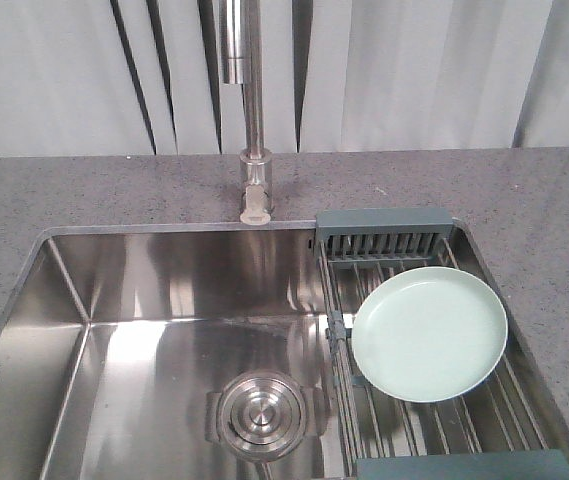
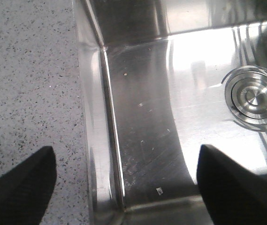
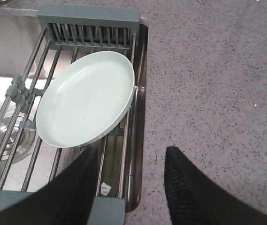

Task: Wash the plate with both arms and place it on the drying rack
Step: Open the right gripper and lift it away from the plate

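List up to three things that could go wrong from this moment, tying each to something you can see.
1. The round pale mint-green plate lies flat on the steel-rod drying rack beside the open stainless sink basin; a nudge might tip it in.
2. The open right claw straddles the sink's edge, so lowering could strike it.
3. The smooth, low rim may slip when pinched.
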Controlling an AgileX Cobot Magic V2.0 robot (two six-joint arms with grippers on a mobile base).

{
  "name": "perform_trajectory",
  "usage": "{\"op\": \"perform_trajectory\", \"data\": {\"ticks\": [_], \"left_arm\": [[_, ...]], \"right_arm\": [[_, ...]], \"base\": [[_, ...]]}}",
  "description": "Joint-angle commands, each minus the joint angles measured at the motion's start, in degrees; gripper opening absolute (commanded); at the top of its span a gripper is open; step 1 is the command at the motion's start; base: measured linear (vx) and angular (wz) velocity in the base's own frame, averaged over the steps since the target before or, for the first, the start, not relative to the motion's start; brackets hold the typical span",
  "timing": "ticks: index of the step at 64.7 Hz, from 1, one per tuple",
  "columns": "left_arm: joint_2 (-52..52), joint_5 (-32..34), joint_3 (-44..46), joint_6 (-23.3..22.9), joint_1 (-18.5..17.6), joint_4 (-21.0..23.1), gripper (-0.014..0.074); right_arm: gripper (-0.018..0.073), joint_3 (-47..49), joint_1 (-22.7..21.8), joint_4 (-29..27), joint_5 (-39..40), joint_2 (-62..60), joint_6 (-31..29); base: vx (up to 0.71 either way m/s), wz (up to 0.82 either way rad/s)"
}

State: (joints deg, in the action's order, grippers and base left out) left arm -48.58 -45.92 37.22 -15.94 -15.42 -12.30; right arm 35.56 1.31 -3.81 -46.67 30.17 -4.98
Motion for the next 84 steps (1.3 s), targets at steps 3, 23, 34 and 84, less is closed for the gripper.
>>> {"op": "perform_trajectory", "data": {"ticks": [3, 23, 34, 84], "left_arm": [[0.4, 3.0, 1.6, -0.5, -0.2, -0.7, 0.0586], [0.4, 3.0, 1.6, -0.5, -0.2, -0.7, 0.0586], [0.4, 3.0, 1.6, -0.5, -0.2, -0.7, 0.0586], [-1.1, 6.3, 6.6, 0.0, -0.2, 2.3, 0.0554]], "right_arm": [[0.0337, -1.0, -0.2, -0.1, 2.1, -3.5, 0.0], [0.0337, -2.1, -0.2, -0.1, 1.1, -5.1, 0.5], [0.0337, -2.1, -0.2, 0.0, 0.9, -5.1, 0.5], [0.0337, -2.1, -0.2, 0.0, 0.9, -5.1, 0.5]], "base": [[0.00, 0.00], [0.00, 0.00], [0.00, 0.00], [0.00, 0.00]]}}
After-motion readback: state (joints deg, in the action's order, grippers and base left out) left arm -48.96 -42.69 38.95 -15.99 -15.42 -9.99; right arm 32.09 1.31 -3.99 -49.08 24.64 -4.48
